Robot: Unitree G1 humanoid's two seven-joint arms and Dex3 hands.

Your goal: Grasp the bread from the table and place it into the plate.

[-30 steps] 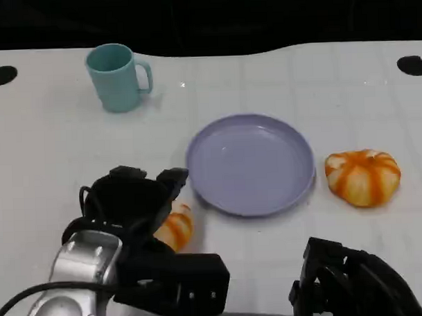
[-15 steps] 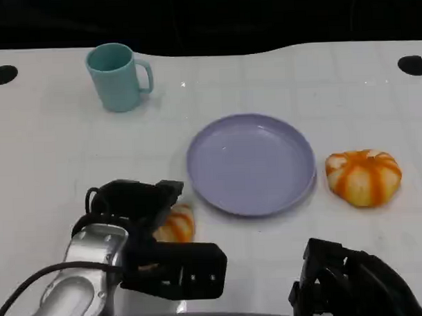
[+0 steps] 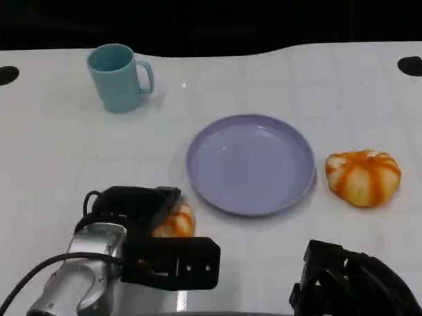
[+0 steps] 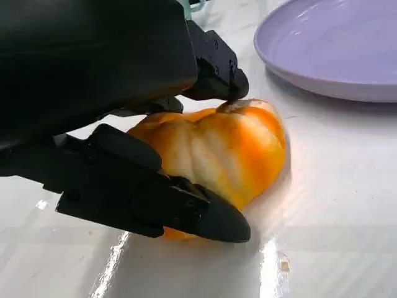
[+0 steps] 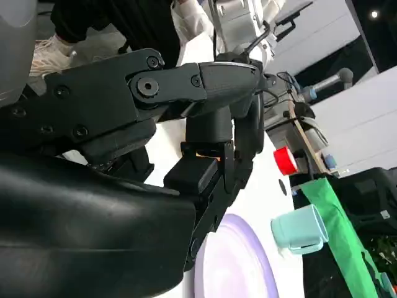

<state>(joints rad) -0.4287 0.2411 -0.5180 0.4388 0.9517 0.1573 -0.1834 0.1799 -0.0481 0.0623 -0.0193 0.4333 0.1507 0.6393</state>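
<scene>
My left robot hand [image 4: 124, 124] had its open fingers around the bread [image 4: 217, 152] on the counter [image 3: 51, 150]; it looked likely to slip before reaching the plate [image 3: 251, 163].

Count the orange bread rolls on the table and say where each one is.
2. One bread roll lies on the table right of the purple plate. The other roll sits near the plate's left edge, between the left hand's open fingers.

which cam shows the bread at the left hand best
The left wrist view: the bread is large there, with the left hand and its fingers on either side. In the head view that hand covers most of it, leaving an orange edge. In the right wrist view I can't make it out.
</scene>
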